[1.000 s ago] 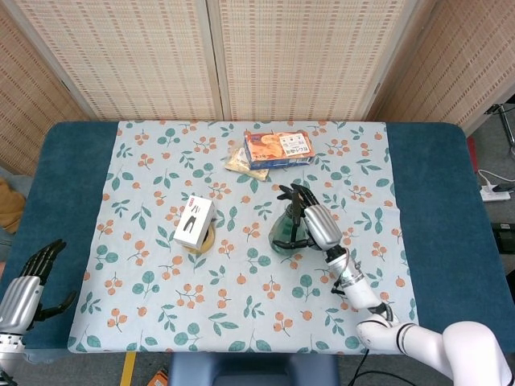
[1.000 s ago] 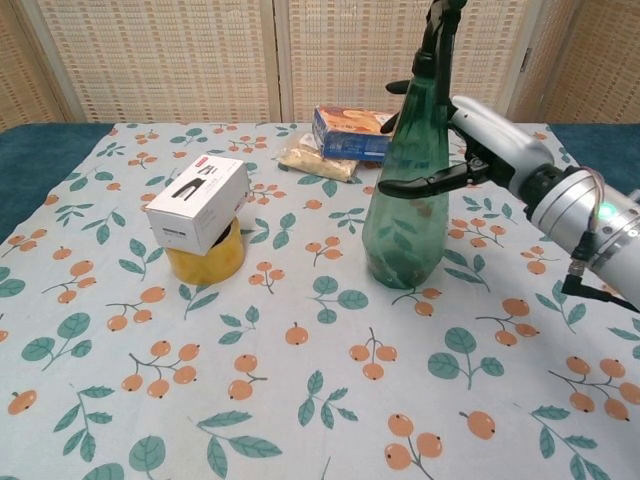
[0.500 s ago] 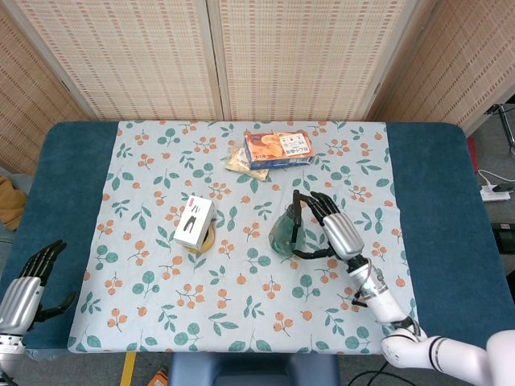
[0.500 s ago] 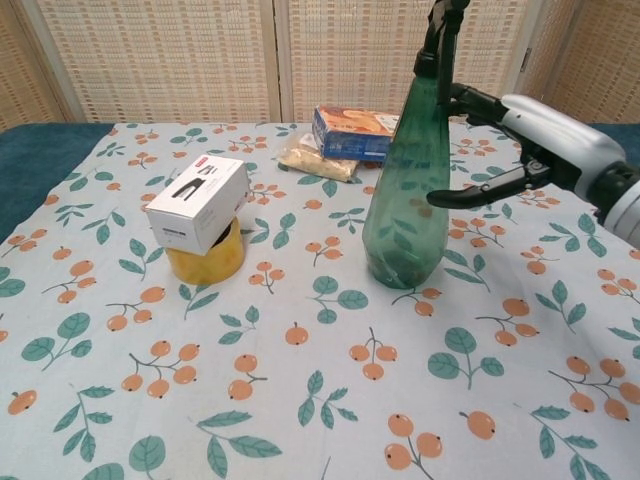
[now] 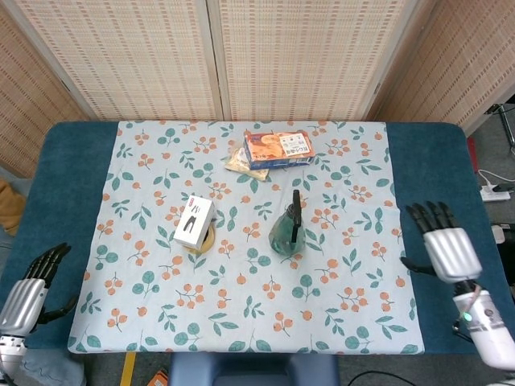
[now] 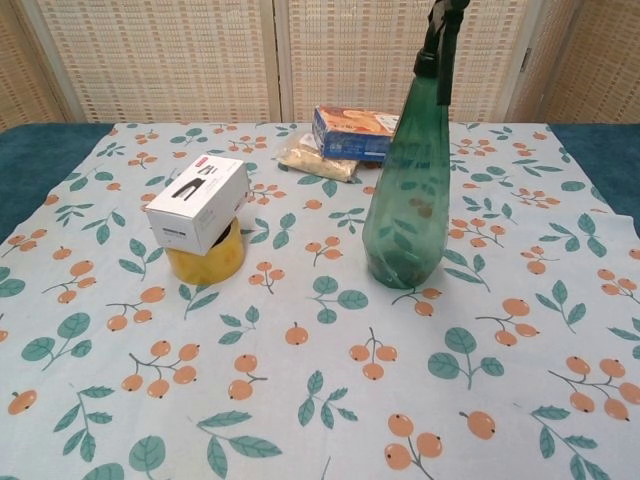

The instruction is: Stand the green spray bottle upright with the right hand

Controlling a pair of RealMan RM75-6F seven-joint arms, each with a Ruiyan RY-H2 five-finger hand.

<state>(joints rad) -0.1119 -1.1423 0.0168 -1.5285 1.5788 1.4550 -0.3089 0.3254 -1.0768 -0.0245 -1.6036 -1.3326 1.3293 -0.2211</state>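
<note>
since the earlier frames the right hand (image 5: 447, 251) has let go of the green spray bottle (image 6: 409, 190) and pulled well away to the table's right edge, where it is now hovering over the blue table (image 5: 434, 169) with fingers apart and holding nothing. green spray bottle is standing upright on the floral cloth (image 6: 300, 400), right of the white box (image 6: 198, 202) sitting on a yellow tape roll (image 6: 205, 260). left hand (image 5: 30, 291) is hanging at the near left corner, fingers spread, empty.
</note>
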